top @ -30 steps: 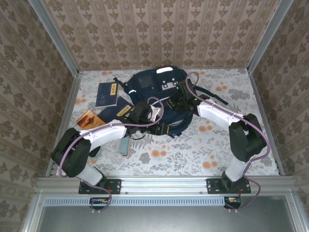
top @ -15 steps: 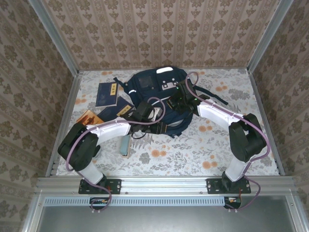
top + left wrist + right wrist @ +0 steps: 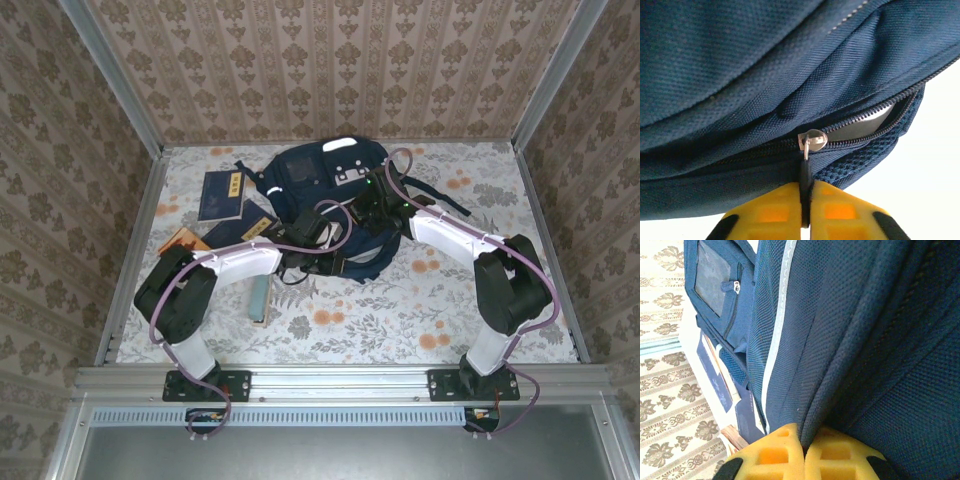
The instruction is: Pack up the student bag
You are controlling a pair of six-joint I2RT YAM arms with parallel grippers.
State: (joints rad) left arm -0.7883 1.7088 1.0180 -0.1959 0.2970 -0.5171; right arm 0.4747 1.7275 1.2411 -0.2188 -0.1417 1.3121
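While the zip is only part open, packing has, as I judge it, hardly begun. The left gripper [image 3: 806, 202] has its yellow fingers [image 3: 770, 212] pressed together on the dark zip pull [image 3: 805, 175], which hangs from the silver slider [image 3: 812, 140] just above the fingertips. To the right of the slider the teeth gape and something pale shows inside; to its left they are closed. The right gripper [image 3: 804, 440] is likewise closed, pinching a fold of the bag [image 3: 300, 175] fabric between its pads, apparently to steady it. The bag lies on the table [image 3: 450, 300], touching both pairs of fingers, between the two arms in the overhead view. To the left of the left fingers, outside the bag, lie things not packed: a navy booklet [image 3: 222, 193], a second one [image 3: 250, 226] nearer the fingers, an orange book [image 3: 183, 245], and a slim greenish item [image 3: 260, 298] nearer the arm bases. Beyond that pale sliver, I cannot tell what, if anything, is inside. Left to do, by my reckoning: draw the zip wider, hold the mouth open, carry each loose item in, and close up.
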